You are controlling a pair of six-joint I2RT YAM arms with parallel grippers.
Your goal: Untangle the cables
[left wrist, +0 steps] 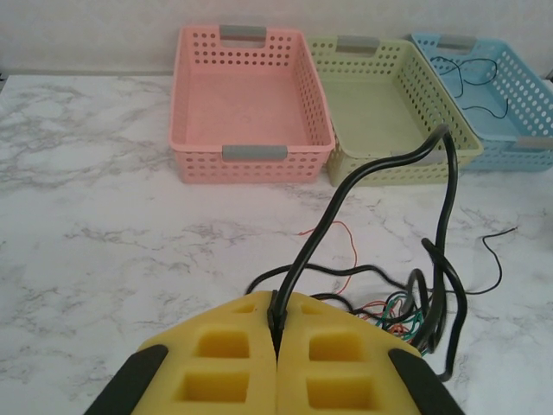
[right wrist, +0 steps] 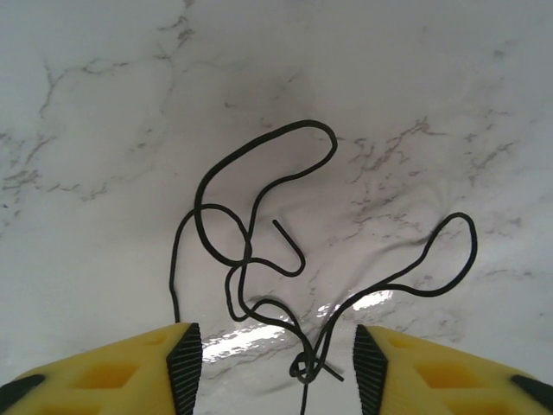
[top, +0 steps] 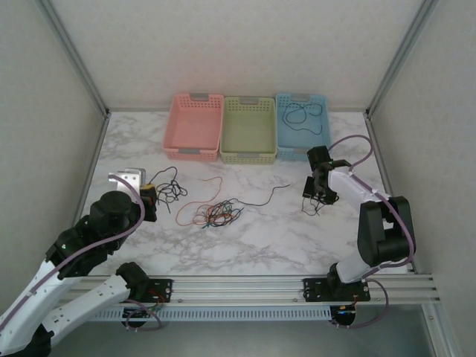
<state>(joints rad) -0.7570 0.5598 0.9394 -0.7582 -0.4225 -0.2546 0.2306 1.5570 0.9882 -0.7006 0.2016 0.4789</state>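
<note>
A tangle of thin red, green and black cables (top: 216,214) lies mid-table, also seen in the left wrist view (left wrist: 399,316). My left gripper (top: 150,201) is shut on a black cable (left wrist: 380,169), pinched between the yellow pads (left wrist: 278,304); that cable arches up and hangs in loops apart from the tangle. A loose red wire (left wrist: 346,238) curls just beyond. My right gripper (top: 320,195) hovers open over a separate black cable (right wrist: 248,251) lying in loops on the marble. A small knot (right wrist: 304,372) in it sits between the open fingers (right wrist: 276,367), touching neither.
Three baskets line the back: pink (top: 195,152), green (top: 248,156) and blue (top: 302,151). The blue one holds a black cable (top: 305,117). A single black strand (top: 268,195) lies between the tangle and the right gripper. Frame posts border both sides.
</note>
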